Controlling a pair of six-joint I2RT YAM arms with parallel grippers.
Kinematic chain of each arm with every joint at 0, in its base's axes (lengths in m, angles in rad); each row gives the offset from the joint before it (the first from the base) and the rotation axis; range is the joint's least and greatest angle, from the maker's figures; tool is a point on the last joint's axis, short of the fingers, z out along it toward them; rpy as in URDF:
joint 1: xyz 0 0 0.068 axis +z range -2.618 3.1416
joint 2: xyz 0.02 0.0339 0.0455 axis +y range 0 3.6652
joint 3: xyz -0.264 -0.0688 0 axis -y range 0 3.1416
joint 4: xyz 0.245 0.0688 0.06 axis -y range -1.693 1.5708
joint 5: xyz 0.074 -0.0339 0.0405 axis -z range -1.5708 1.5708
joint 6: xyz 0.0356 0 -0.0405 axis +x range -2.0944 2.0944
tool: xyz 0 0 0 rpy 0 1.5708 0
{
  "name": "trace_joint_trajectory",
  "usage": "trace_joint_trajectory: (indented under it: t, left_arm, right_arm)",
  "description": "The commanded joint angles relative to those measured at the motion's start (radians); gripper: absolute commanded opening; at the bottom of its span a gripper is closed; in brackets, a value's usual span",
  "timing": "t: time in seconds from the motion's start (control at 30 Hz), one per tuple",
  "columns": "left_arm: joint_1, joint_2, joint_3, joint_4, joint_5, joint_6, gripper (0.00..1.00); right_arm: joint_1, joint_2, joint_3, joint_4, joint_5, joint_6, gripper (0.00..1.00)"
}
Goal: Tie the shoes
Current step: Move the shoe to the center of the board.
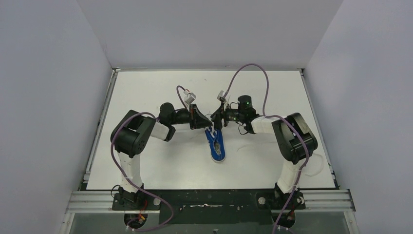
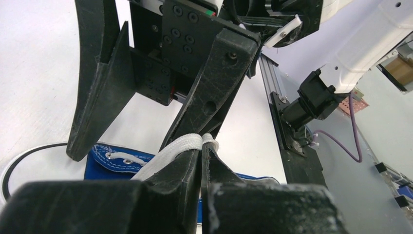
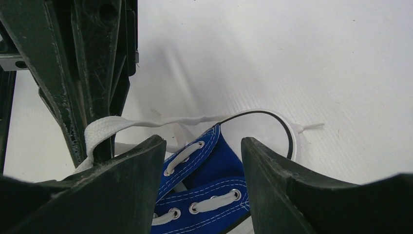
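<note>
One blue shoe (image 1: 215,145) with white laces lies in the middle of the white table (image 1: 146,161); I see no second shoe. My left gripper (image 1: 207,123) hangs over its lace end and is shut on a white lace (image 2: 181,145), pinched at the fingertips (image 2: 201,146). The right gripper (image 1: 217,124) faces it, open, its jaws (image 3: 202,141) straddling the shoe's eyelet rows (image 3: 214,170) with nothing between them. In the right wrist view the held lace (image 3: 100,129) loops over the left gripper's fingers (image 3: 92,87) and runs across toward the white toe cap (image 3: 272,124).
A loose lace tip (image 3: 311,126) lies on the table beside the toe. Purple cables (image 1: 265,92) arch above the arms. Grey walls enclose the table on three sides, and a metal rail (image 1: 100,126) runs along its left edge.
</note>
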Motion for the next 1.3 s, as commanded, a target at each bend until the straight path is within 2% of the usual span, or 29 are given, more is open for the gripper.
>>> trace_joint_trajectory:
  t: [0.0,0.07,0.17,0.27,0.37,0.4,0.57,0.7,0.77,1.0,1.27]
  left_arm:
    - [0.013,0.017,0.075,0.076,-0.029,-0.010,0.00]
    - [0.015,0.023,0.089,0.078,-0.011,-0.009,0.00]
    - [0.033,0.033,0.117,0.079,0.017,0.001,0.00]
    - [0.068,0.031,0.123,0.079,0.000,0.023,0.00]
    - [0.073,0.026,0.139,0.079,0.013,0.032,0.00]
    - [0.070,0.025,0.142,0.079,0.010,0.030,0.00]
    - [0.046,0.034,0.140,0.079,0.013,0.029,0.00]
    - [0.027,0.053,0.125,0.079,0.012,0.029,0.00]
    - [0.020,0.053,0.114,0.079,0.003,0.030,0.00]
    - [0.022,0.044,0.098,0.079,-0.022,0.022,0.00]
    - [0.018,0.054,0.095,0.078,-0.038,-0.002,0.00]
  right_arm:
    - [0.041,0.012,-0.021,0.160,-0.090,-0.013,0.60]
    - [0.045,0.018,-0.004,0.136,-0.105,-0.052,0.60]
    - [0.033,0.015,0.037,-0.013,-0.086,-0.150,0.59]
    - [0.000,-0.002,0.051,-0.060,-0.089,-0.172,0.59]
    - [0.005,-0.020,0.108,-0.301,-0.104,-0.330,0.59]
    - [0.012,-0.028,0.109,-0.330,-0.104,-0.343,0.58]
    - [0.047,-0.024,0.013,-0.054,-0.090,-0.129,0.59]
    - [0.056,0.053,-0.022,0.298,-0.035,0.125,0.60]
    - [0.055,0.081,-0.032,0.414,0.009,0.188,0.60]
    - [0.068,0.115,-0.034,0.511,0.102,0.213,0.61]
    - [0.068,0.095,-0.082,0.552,0.272,0.147,0.61]
